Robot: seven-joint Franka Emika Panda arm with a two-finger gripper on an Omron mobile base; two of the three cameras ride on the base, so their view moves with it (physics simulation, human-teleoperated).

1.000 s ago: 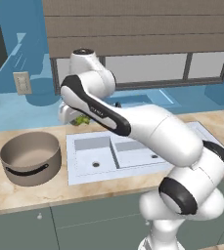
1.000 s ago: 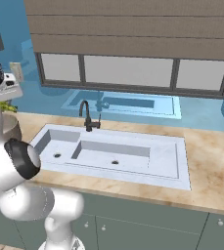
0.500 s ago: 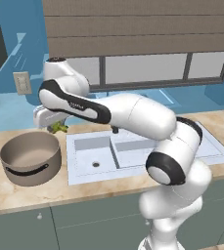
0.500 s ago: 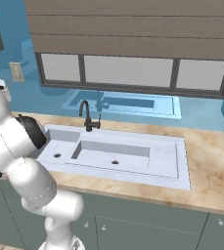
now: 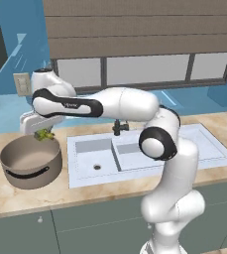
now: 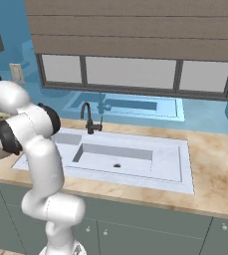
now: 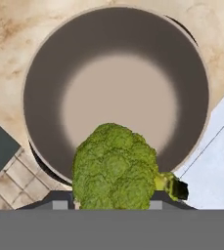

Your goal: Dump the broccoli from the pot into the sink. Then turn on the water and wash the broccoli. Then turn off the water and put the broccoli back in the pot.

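Pretty much at the last step, I think: my claw is clamped on the broccoli, holding it right above the pot near the tabletop's left end. No water running at the sink. I just need to let it drop in.
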